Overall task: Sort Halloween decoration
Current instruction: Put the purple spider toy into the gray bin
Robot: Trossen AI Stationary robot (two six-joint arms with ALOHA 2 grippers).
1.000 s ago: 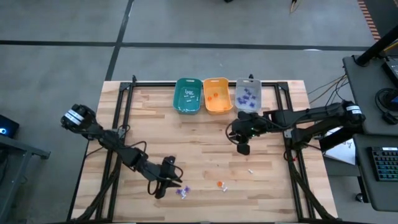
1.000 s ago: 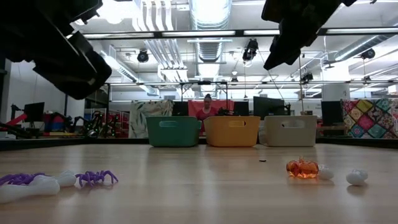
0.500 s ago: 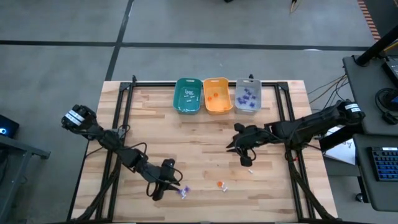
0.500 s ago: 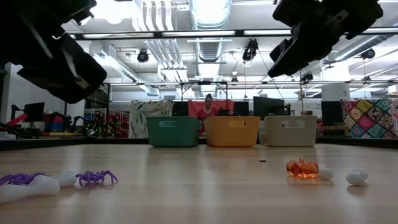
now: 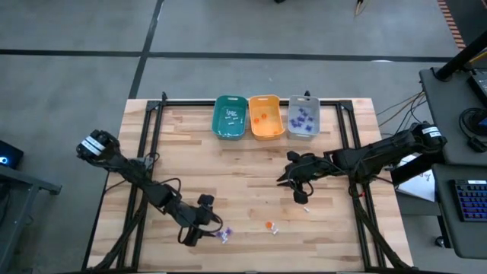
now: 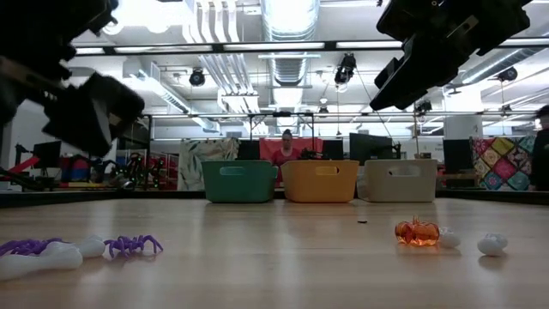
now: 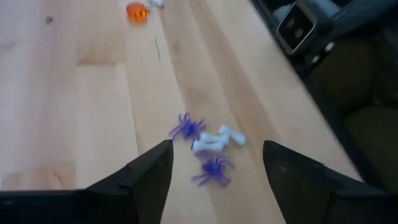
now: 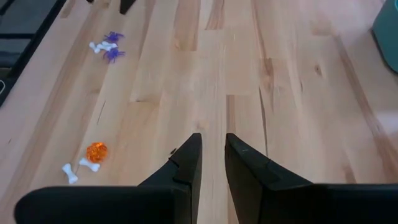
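The left gripper [image 5: 204,222] hangs low over the near part of the wooden table [image 5: 190,152], its fingers [image 7: 149,174] spread wide with nothing between them. Just ahead of it, through that gap in the left wrist view, lies a small cluster of Halloween decoration: two purple spiders [image 7: 186,127] and some white bones [image 7: 217,139], lying close together, the bones between the spiders. The same cluster shows in the low view at the near left, purple legs beside pale pieces [image 6: 64,253]. Farther along the table an orange pumpkin [image 6: 417,232] sits with two white pieces [image 6: 491,245] just beside it; from above they read as an orange dot next to a pale speck [image 5: 268,225]. The right gripper [image 5: 300,196] is held above the middle of the table on the right side, well clear of the trinkets, its fingers [image 8: 186,162] drawn close with only a narrow slit left and apparently nothing caught in it, though the tips are hard to make out. Along the far edge stand three bins side by side: a teal bin [image 5: 230,116] with white bits inside, an orange bin [image 5: 265,116] with orange bits, and a grey bin [image 5: 304,116] with purple ones.
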